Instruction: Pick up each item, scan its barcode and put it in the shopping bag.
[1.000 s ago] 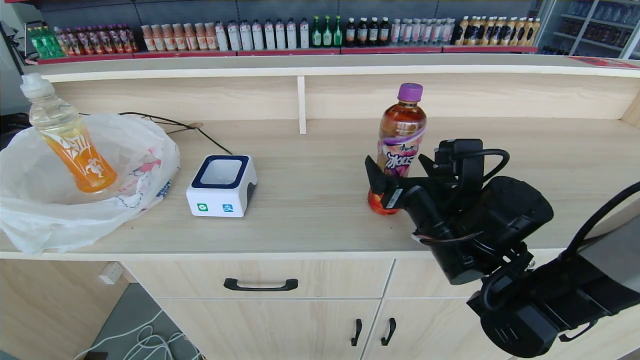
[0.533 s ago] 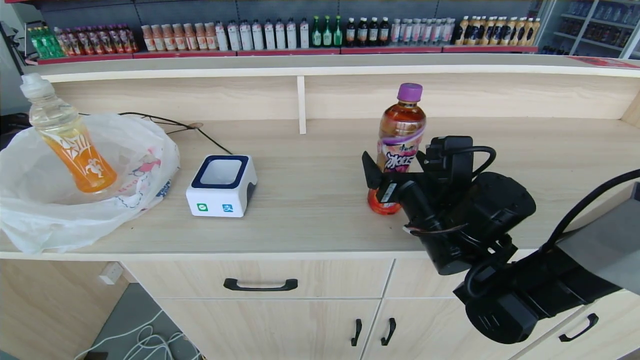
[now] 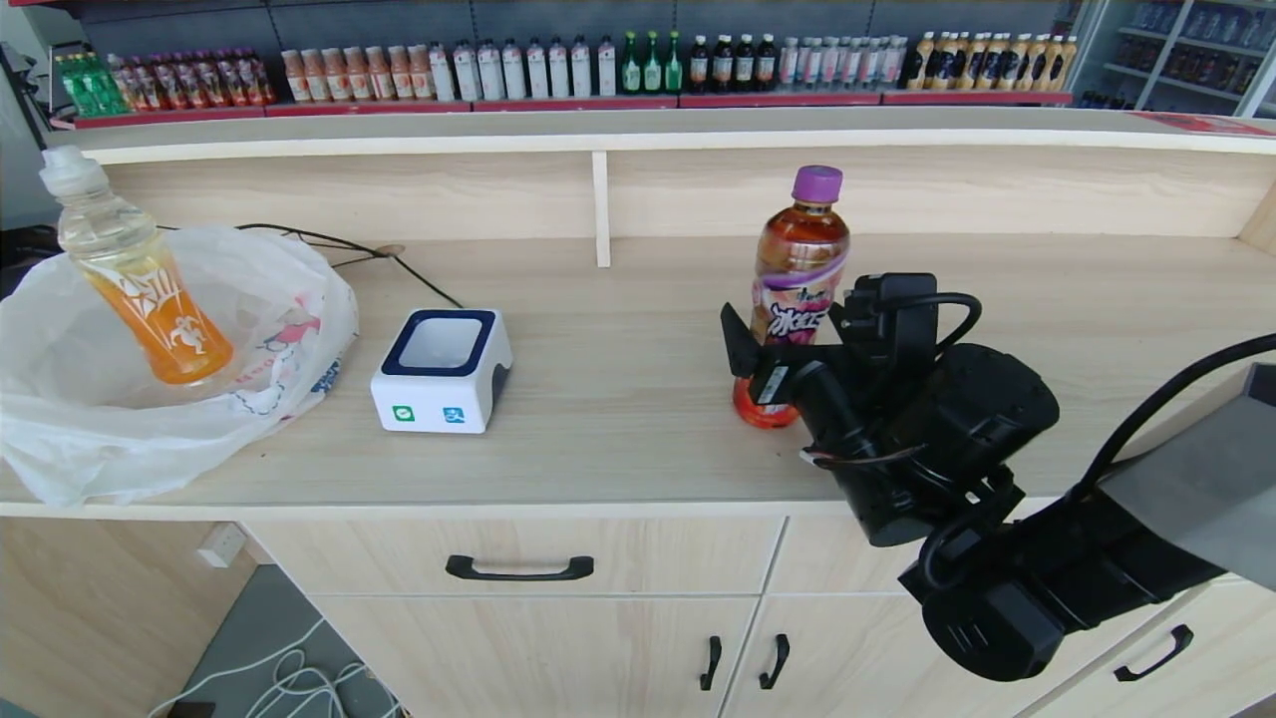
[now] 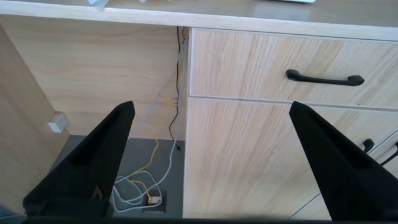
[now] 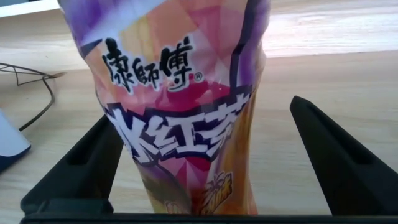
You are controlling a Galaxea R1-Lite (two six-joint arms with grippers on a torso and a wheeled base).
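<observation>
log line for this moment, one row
right end effector: open around tea bottle | left end effector: open | orange bottle: in bag

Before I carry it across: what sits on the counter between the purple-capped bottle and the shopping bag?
The scanner stands there, nearer the shopping bag than the purple-capped bottle; the counter on either side of it is bare, as the head view shows.

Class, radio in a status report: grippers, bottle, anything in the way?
Right gripper open, fingers flanking bottle. Left gripper open, facing cabinet. Bottle upright on counter; scanner between it and bag.
</observation>
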